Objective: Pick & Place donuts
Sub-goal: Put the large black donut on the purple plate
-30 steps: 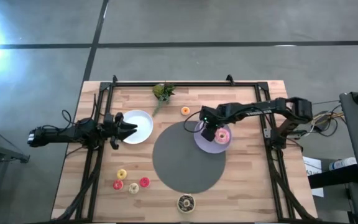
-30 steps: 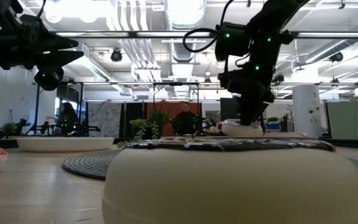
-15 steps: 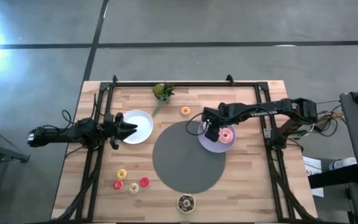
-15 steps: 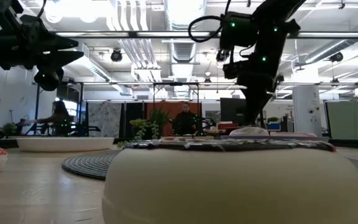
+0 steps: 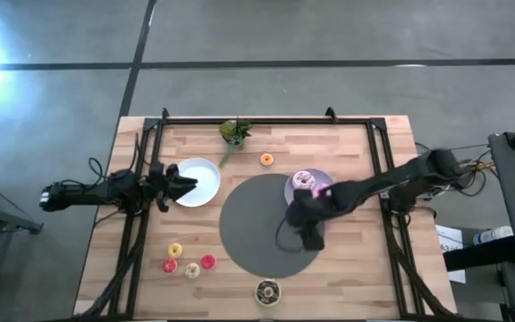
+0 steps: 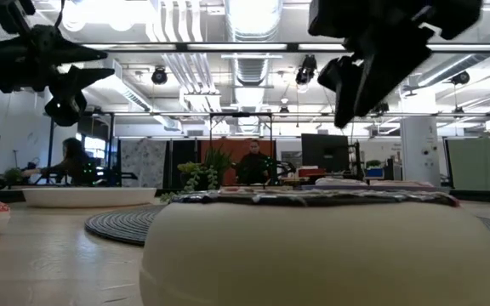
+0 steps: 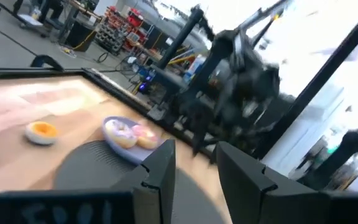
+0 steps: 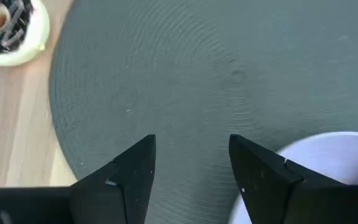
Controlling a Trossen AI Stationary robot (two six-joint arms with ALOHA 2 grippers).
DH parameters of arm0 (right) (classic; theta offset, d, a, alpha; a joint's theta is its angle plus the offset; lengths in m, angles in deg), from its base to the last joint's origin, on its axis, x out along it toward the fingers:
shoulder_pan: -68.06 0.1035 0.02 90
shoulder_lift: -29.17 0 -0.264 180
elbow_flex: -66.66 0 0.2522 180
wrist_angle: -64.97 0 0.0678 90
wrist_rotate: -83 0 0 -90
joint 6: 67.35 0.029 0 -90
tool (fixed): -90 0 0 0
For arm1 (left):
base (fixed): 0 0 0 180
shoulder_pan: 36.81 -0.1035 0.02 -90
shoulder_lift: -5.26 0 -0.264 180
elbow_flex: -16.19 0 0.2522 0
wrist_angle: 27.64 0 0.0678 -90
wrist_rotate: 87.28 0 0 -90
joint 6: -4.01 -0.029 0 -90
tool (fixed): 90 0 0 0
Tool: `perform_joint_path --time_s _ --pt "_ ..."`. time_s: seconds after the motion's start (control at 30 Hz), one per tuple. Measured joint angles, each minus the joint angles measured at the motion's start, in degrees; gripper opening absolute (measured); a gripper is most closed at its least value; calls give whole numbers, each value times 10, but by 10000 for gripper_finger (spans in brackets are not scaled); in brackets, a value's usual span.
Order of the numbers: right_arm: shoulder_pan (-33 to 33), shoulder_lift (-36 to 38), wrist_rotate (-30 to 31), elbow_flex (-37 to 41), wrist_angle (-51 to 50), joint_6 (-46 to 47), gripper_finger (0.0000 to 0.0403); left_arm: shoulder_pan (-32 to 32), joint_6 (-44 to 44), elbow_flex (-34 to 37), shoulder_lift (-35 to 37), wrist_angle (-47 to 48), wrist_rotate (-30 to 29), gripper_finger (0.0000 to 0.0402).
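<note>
Grey mat point(image 5: 262, 228) half hides under right gripper point(image 8: 191, 163) (fingers point(image 8: 129, 171) spread, empty).

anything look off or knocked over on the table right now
Nothing stands out. Two donuts sit on the lavender plate, the plant stands upright, the loose donuts lie flat. The right gripper hovers open and empty over the grey mat.
</note>
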Motion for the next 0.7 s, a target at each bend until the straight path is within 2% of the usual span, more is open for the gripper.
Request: perform_joint_path --time_s 0.07,0.13,0.2,0.43,0.7 --pt "14 -26 6 -23 0 25 196 0 74 0 0 -14 0 92" --pt "20 -51 -3 -49 2 45 196 0 197 0 0 -23 6 92" --pt "29 -79 -19 -75 6 61 196 0 253 0 0 -19 2 92" --pt "67 -194 -35 -198 7 110 196 -1 245 0 -9 35 2 92" --pt "112 -303 -28 -331 -5 221 196 0 205 -2 -16 65 52 92"
